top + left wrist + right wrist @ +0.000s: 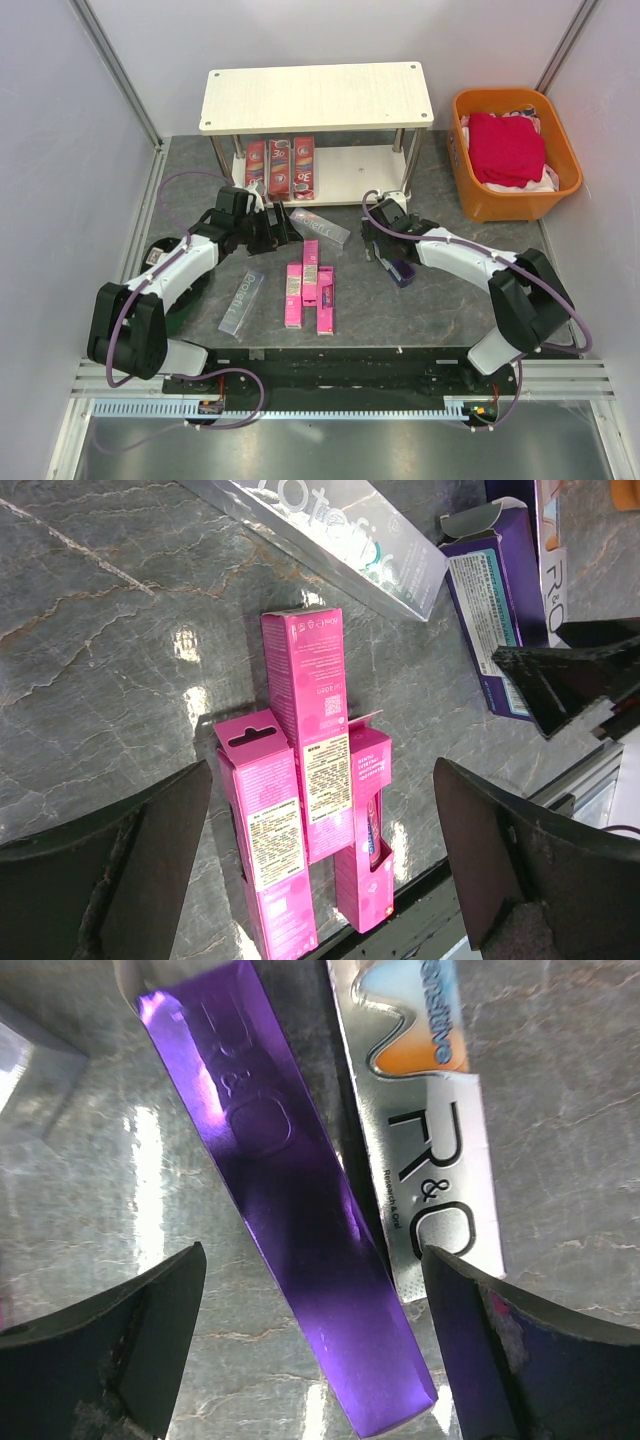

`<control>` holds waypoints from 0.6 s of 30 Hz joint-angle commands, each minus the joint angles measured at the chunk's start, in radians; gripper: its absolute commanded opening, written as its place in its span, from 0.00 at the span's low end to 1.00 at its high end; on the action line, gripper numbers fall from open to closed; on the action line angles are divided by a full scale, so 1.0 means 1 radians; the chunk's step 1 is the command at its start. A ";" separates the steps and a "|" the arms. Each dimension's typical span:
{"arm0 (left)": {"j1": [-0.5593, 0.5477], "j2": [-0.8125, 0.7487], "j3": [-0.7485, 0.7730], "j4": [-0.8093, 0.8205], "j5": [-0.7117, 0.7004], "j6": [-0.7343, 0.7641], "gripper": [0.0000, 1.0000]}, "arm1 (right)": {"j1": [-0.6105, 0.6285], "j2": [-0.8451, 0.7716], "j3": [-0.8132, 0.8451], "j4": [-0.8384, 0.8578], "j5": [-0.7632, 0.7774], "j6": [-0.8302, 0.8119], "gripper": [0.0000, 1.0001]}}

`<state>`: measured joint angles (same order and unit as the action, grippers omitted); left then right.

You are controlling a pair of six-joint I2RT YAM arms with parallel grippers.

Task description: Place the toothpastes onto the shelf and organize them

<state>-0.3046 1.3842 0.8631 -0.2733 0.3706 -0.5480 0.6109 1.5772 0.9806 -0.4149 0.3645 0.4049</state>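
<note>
Nearest the arm bases, at the lower middle of the top view, three pink cartons [309, 290] lie side by side on the dark marbled worktop [440, 310]. They touch along their lengths, and the middle one sits a little higher in the frame. Left of them, and apart from them, a silver-grey carton [241, 303] lies at a slight slant.

Further up, left of centre, the left tool [278, 232] hangs above the worktop with its fingers spread wide and nothing between them. In its wrist view the pink cartons show on the stone below the gap. Just right of this tool, a second silver-grey carton [320, 227] lies slanted at mid-frame.

Right of centre, the right tool [385, 255] stands wide open over the purple carton [403, 273]. In the right wrist view this carton runs diagonally between the two fingers [120, 1350], and neither touches it. A white carton [430, 1130] with lettering lies close along its right side.

Farthest back, at the top centre, stands the shelf [316, 96]. Three red cartons [279, 168] lie side by side on the left part of its lower board. In the upper right sits an orange basket [480, 205] holding a red cloth [505, 148].
</note>
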 commanded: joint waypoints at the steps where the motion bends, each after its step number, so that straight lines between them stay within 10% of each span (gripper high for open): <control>1: -0.004 0.006 0.033 0.042 0.016 0.036 0.99 | 0.000 0.047 -0.019 0.008 -0.022 -0.018 0.96; 7: -0.004 0.001 0.030 0.043 0.019 0.034 0.99 | 0.000 0.066 -0.034 0.030 -0.111 -0.023 0.90; 12: -0.002 0.006 0.027 0.052 0.022 0.031 0.99 | 0.009 0.035 -0.048 0.062 -0.219 -0.006 0.66; 18: -0.004 0.012 0.024 0.065 0.036 0.022 0.99 | 0.046 0.089 -0.045 0.071 -0.199 -0.011 0.67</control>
<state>-0.3046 1.3876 0.8631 -0.2520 0.3801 -0.5484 0.6334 1.6096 0.9565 -0.3458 0.2306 0.3748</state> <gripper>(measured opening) 0.990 0.659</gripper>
